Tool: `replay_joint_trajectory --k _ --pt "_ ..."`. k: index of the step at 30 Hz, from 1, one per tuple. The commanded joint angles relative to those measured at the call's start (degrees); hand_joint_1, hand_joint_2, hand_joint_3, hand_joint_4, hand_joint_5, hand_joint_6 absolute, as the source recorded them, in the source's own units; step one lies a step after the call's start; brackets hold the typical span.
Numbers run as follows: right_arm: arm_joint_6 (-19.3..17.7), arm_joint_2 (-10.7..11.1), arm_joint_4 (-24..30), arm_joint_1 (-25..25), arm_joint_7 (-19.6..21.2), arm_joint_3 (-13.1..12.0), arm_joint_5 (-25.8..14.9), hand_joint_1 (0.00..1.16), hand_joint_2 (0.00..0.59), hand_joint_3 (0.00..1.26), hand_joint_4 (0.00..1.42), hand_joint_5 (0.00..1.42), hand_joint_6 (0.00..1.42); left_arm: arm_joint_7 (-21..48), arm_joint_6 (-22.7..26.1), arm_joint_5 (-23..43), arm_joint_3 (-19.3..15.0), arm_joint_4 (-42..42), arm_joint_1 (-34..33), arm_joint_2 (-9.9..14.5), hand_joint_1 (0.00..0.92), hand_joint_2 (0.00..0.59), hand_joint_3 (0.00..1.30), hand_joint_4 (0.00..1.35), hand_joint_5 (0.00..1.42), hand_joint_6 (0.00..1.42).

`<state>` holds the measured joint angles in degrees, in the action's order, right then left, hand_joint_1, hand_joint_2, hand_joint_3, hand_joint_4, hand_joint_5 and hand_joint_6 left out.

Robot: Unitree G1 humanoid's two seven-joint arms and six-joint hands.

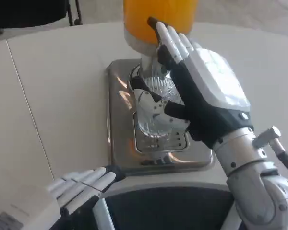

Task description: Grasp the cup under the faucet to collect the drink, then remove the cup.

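A clear ribbed plastic cup point(155, 117) stands on the drip grate point(175, 142) of the juice dispenser, below the orange tank point(158, 19). My right hand point(204, 91) is open above it, the thumb crossing my view of it and the fingers point(175, 40) reaching up past the rim toward the black tap lever point(152, 22). No juice shows in the cup. The faucet's spout is hidden behind the fingers. My left hand point(81, 186) hovers over the table's near edge, fingers stretched out straight, holding nothing.
The dispenser's shiny steel base point(120, 120) sits mid-table, with white tabletop point(57, 96) to its left and right. A dark chair base point(33, 14) stands beyond the far left edge. My own dark torso point(168, 208) fills the bottom centre.
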<state>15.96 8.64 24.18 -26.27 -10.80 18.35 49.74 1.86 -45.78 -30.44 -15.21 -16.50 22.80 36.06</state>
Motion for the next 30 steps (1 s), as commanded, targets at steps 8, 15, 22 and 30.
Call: replay_joint_trajectory --k 8,15,22,30 --pt "-0.57 1.44 -2.71 0.34 -3.63 3.54 1.63 0.28 0.468 0.0 0.0 0.0 0.0 1.0 -0.71 0.53 -0.6 0.17 0.89 0.49 0.0 0.099 0.11 0.01 0.13 0.18" --pt "-0.55 1.66 -2.21 0.58 -3.92 3.43 1.88 0.28 0.468 0.0 0.0 0.0 0.0 2.44 0.71 2.21 -0.19 -0.71 1.19 0.06 0.0 0.099 0.11 0.01 0.13 0.18" --pt "-0.35 1.64 -0.75 1.36 -3.94 2.89 1.75 0.28 0.467 0.0 0.0 0.0 0.0 8.09 15.08 11.01 3.14 -7.08 1.08 -5.09 0.0 0.072 0.02 0.0 0.15 0.24" --pt "-0.14 1.85 0.28 2.09 -4.54 2.49 1.79 0.28 0.467 0.0 0.0 0.0 0.0 8.7 31.03 9.28 8.46 -15.1 -1.25 -13.67 0.025 0.066 0.0 0.0 0.16 0.28"
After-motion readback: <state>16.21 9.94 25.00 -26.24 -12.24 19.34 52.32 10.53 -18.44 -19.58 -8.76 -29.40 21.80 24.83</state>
